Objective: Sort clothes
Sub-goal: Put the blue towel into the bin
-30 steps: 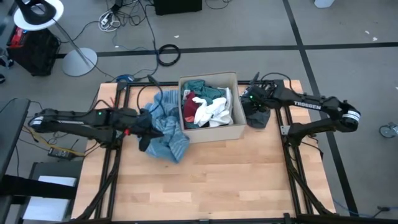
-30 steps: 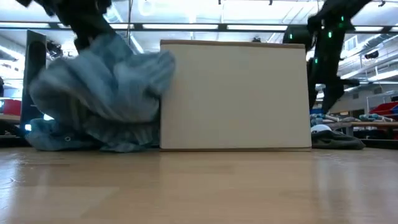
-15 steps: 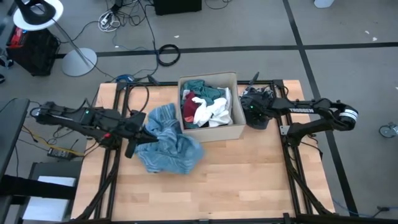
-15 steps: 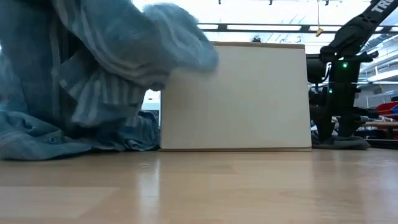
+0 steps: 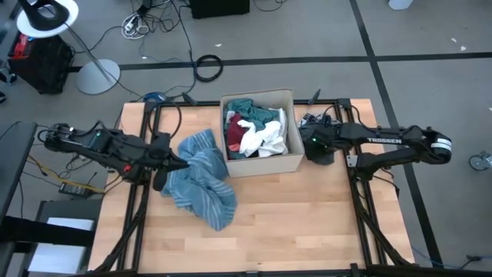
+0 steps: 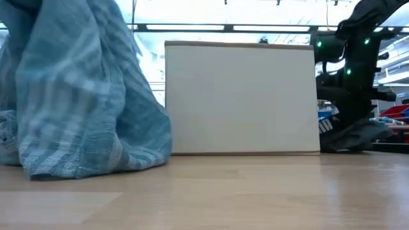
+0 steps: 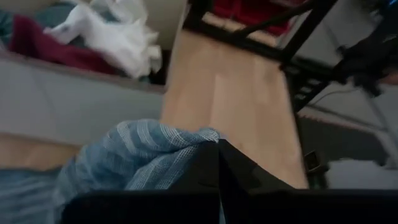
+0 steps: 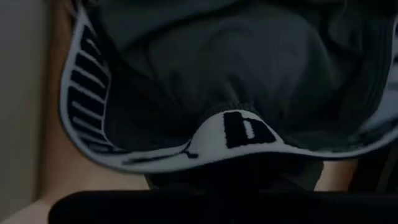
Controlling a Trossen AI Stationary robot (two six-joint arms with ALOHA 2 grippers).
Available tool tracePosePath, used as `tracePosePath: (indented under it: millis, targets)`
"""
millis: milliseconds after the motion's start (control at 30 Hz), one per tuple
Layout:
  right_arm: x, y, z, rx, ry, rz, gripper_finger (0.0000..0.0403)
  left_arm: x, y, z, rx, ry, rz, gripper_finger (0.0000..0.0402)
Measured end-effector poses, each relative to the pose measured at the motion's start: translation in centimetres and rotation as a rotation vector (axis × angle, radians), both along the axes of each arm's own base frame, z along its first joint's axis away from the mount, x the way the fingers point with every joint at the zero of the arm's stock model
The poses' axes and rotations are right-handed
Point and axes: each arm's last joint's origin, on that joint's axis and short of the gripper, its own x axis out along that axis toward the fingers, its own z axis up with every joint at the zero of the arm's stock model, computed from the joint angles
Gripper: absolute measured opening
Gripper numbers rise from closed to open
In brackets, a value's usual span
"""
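Note:
A light blue striped garment (image 5: 201,183) hangs from my left gripper (image 5: 163,165) left of the tan cardboard box (image 5: 261,163), and its lower part is spread on the table. It fills the left of the low view as the blue garment (image 6: 77,96). The box holds teal (image 5: 247,109), red (image 5: 234,132) and white (image 5: 263,138) clothes. My right gripper (image 5: 317,145) stands just right of the box, shut on a black garment (image 5: 323,151) with a white lettered waistband (image 8: 93,106). My left gripper pinches a bunched fold of the blue garment (image 7: 186,146) between its two fingers, coming from the table's left and slanting down. The cloth hangs slack below the fingers, with its lower end (image 6: 70,167) on the table. My right gripper pinches the black garment's white waistband (image 8: 239,132) between its fingers, from above and pointing steeply down. The band is drawn up into a small hump at the fingers. The rest of the garment (image 6: 355,137) lies on the table.
The box (image 6: 241,99) stands at the table's far middle between the two arms. Bare wooden tabletop (image 5: 292,223) lies in front of it toward the near edge. Black frame rails (image 5: 137,208) run along both sides of the table.
My left gripper has gone up and toward the table's left edge with the blue garment, which has swung away from the box's left side and now hangs and spreads farther toward the near edge. My right gripper has sunk onto the black garment and shut on it.

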Motion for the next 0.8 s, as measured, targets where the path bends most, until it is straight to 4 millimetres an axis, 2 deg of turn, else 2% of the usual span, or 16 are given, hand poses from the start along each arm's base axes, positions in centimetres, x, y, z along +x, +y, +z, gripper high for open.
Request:
tracePosePath:
  millis: [400,800]
  targets:
    - [0.1,1.0,0.6,-0.040,-0.046,-0.006,0.0032,0.2,0.1,-2.2,0.026,0.088,0.057,0.0000]
    - [0.2,1.0,0.5,-0.041,-0.047,-0.006,0.0032,0.2,0.1,-2.2,0.026,0.089,0.056,0.0000]
